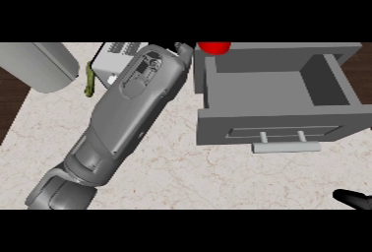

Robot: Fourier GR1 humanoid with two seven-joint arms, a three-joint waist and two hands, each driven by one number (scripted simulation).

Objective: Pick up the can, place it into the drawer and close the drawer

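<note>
The drawer [276, 98] stands open at the right side of the counter [189, 172], its front panel and handle [286, 146] turned toward the near edge, and its inside looks empty. The left forearm [123, 113] stretches across the counter toward the far edge, and the left hand [181, 49] shows only as a small dark part at its end, just beside a red thing [214, 47] at the far left corner of the drawer. This red thing is probably the can, but only a small part of it shows, so I cannot tell if the hand holds it or whether the fingers are open or curled. I judge that the step in hand is the picking up or the first carrying of the can. The next move calls for lifting it over the left wall of the drawer and lowering it inside, where there is open room. The right hand [355, 199] shows only as a dark tip at the near right corner of the counter; its fingers I cannot read. Near the far left edge lie a grey box [116, 61], a thin green thing [89, 81] and a pale rounded thing [40, 66], all apart from the path.
</note>
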